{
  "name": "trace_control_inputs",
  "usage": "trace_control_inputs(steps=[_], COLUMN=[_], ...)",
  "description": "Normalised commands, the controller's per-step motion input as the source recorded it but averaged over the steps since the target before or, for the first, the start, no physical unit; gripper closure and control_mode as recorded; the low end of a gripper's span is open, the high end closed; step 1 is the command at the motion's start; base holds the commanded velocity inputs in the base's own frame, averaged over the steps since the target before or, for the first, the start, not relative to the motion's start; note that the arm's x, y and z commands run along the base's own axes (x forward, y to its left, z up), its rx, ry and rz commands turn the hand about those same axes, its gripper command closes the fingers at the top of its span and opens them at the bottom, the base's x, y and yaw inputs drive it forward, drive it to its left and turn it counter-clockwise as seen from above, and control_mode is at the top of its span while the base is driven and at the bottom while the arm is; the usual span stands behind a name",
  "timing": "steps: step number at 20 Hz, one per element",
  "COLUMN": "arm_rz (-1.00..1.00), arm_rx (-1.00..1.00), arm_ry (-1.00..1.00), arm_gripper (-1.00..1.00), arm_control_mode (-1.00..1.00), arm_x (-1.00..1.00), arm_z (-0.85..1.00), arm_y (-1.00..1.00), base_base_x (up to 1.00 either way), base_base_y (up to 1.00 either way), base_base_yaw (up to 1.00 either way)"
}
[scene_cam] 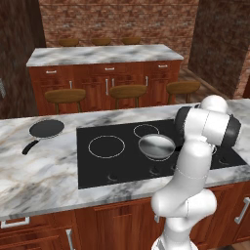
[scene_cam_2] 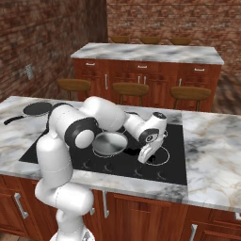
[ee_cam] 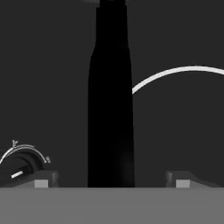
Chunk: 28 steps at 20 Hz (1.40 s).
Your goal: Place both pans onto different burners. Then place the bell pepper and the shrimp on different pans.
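Note:
The silver steel pan [scene_cam: 156, 146] [scene_cam_2: 109, 143] sits on the black cooktop [scene_cam: 97, 171], over one of the burners. Its long black handle [ee_cam: 110, 109] runs up between my fingertips [ee_cam: 41, 181] in the hand view, with a gap on each side. My gripper [scene_cam_2: 147, 159] [ee_cam: 111, 181] is open, low over the cooktop, just right of that pan. The black pan [scene_cam: 46, 129] [scene_cam_2: 37, 109] lies on the marble counter left of the cooktop, handle toward the front. A bare burner [scene_cam: 106, 146] is outlined left of the steel pan. The bell pepper and the shrimp are out of view.
A smaller burner ring [scene_cam: 146, 130] lies at the back of the cooktop, and another arc [ee_cam: 175, 72] curves beside the handle. Control markings [ee_cam: 22, 162] line the cooktop's front edge. Behind the counter stand wooden stools [scene_cam: 128, 91] and a marble island [scene_cam: 102, 54].

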Motion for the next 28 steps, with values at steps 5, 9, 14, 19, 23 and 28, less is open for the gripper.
trace_control_inputs(steps=[5, 9, 14, 19, 23, 28], arm_rz=[-0.1, -0.15, -0.25, -0.43, -0.51, -0.51], arm_rx=[-0.01, -0.02, -0.03, -0.04, -0.02, 0.0], arm_ry=[-0.12, -0.11, -0.04, 0.0, 0.0, 0.0], arm_gripper=[-1.0, -1.0, -1.0, -1.0, -1.0, -1.0], arm_control_mode=[-1.0, -1.0, -1.0, -1.0, -1.0, -1.0], arm_x=[-0.01, -0.07, -0.19, -0.32, -0.39, -0.37], arm_z=[0.45, 0.57, 0.63, 0.5, 0.34, 0.23], arm_y=[0.38, 0.48, 0.63, 0.53, 0.38, 0.28], base_base_x=[0.0, 0.0, 0.0, 0.0, 0.0, 0.0], base_base_y=[0.0, 0.0, 0.0, 0.0, 0.0, 0.0], base_base_yaw=[0.0, 0.0, 0.0, 0.0, 0.0, 0.0])
